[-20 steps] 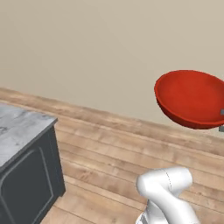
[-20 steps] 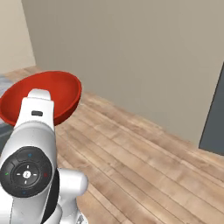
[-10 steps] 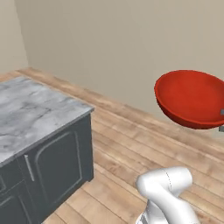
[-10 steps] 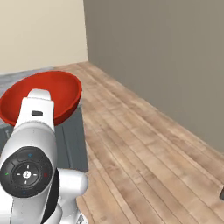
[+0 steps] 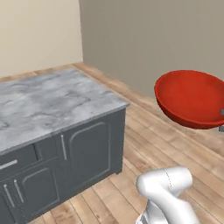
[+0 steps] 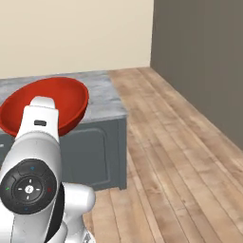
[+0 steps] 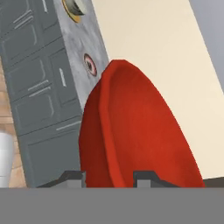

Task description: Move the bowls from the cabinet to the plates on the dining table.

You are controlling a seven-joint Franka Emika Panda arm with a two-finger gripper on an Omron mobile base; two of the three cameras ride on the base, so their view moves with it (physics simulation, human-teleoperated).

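My gripper is shut on the rim of the bright red bowl, held up in the air. That bowl hangs at the right of the left base view, apart from the dining table. In the right base view the bowl sits behind my arm, in front of the table's marble top. The hand view shows the table rolled on its side. On it lie a dark red rimmed plate and, cut by the top edge, a yellow rimmed plate. The cabinet is out of view.
Wooden plank floor spreads around the table's end and to the right. A beige wall meets a grey wall at a corner beyond the table. The table's front has dark grey doors and drawers.
The whole picture has swung as the base turned: the dining table has come much further into both base views. The red bowl stays in my gripper at the same spot.
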